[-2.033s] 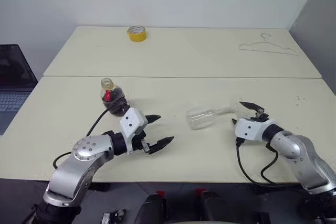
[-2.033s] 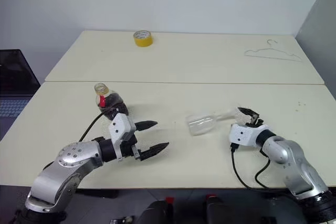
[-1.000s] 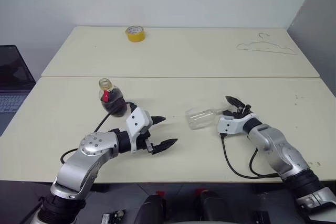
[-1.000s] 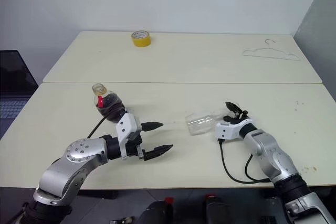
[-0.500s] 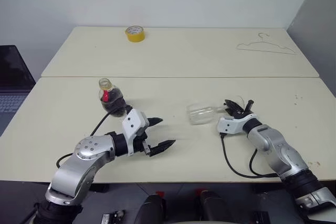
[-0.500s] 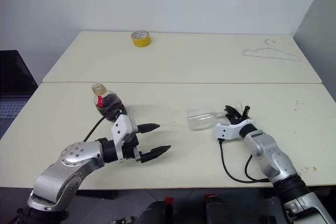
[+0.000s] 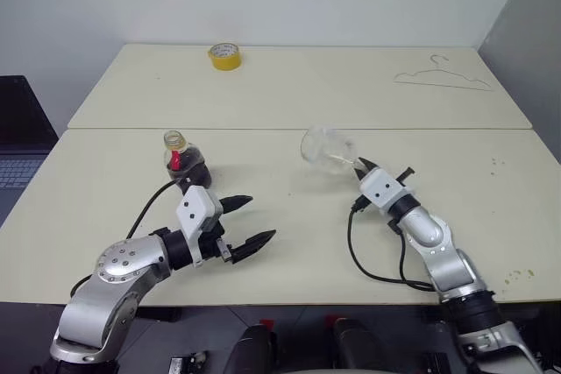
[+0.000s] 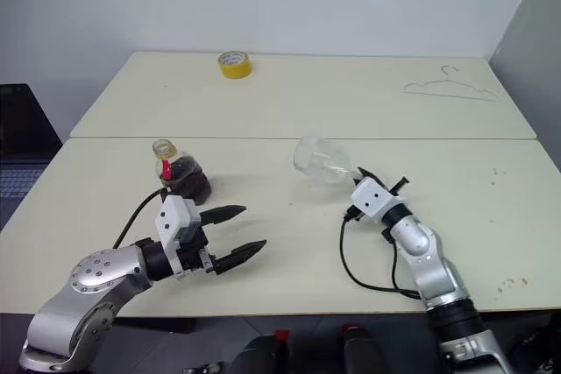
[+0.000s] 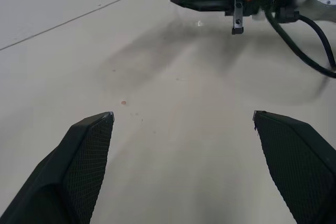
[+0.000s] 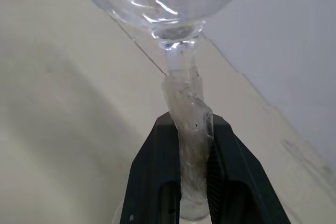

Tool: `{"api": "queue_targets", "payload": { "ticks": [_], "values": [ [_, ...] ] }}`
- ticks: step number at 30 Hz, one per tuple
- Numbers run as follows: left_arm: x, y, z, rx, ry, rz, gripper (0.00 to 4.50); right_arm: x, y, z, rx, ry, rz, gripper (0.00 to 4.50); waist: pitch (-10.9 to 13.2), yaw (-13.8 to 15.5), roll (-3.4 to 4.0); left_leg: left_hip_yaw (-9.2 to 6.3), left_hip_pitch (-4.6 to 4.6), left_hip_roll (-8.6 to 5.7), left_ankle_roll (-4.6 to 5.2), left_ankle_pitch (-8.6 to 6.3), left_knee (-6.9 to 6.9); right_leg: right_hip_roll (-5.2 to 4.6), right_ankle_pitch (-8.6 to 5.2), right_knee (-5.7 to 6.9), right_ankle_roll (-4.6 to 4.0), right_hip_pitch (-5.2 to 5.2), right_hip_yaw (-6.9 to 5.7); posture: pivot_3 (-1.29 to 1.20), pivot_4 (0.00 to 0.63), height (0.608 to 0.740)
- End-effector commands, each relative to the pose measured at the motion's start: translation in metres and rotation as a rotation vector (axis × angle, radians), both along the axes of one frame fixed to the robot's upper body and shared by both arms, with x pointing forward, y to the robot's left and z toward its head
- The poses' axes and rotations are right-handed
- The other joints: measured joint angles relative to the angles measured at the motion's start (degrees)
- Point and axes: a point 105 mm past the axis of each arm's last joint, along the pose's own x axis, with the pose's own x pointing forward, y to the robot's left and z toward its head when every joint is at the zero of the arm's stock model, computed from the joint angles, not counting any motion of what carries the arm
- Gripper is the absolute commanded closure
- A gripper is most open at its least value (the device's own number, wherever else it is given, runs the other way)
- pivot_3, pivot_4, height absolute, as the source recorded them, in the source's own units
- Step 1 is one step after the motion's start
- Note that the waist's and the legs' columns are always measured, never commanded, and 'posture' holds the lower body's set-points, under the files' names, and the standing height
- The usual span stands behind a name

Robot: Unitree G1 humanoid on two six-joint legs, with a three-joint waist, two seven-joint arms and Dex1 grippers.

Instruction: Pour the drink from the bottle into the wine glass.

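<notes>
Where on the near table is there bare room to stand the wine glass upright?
Bare tabletop lies between the left gripper and right gripper holding the wine glass. It is crowded around the bottle by the left arm.

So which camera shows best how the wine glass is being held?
The right wrist view: the wine glass stem sits clamped between the right tool's black fingers. Both eye views show its tilted bowl above the table; the left wrist view catches just the bowl's edge.
</notes>
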Motion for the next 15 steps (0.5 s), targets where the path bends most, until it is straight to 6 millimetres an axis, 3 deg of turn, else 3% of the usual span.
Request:
{"api": "queue_targets", "payload": {
  "ticks": [1, 9, 15],
  "values": [
    [-0.003, -0.003, 0.013, -0.010, -0.060, -0.021, 0.00, -0.007, 0.014, 0.019, 0.200, 0.010, 0.102, 4.19, 0.0, 0.0, 0.00, -0.01, 0.01, 0.00, 0.10, -0.06, 0.02, 0.00, 0.00, 0.00, 0.00, 0.00, -0.01, 0.00, 0.150, 0.740],
    [0.001, -0.012, 0.019, -0.027, -0.066, -0.043, 0.00, 0.001, 0.038, 0.001, 0.449, 0.173, 0.187, 4.20, 0.0, 0.0, 0.00, -0.01, 0.05, 0.01, 0.11, -0.06, 0.00, 0.02, 0.01, 0.02, -0.01, 0.00, -0.02, 0.00, 0.150, 0.740],
    [0.001, -0.011, 0.020, -0.023, -0.065, -0.037, 0.00, -0.004, 0.063, -0.013, 0.466, 0.220, 0.244, 4.20, 0.0, -0.1, 0.01, -0.01, 0.06, 0.02, 0.11, -0.06, -0.02, 0.04, 0.01, 0.04, -0.02, -0.03, -0.02, 0.00, 0.150, 0.740]
  ]
}}
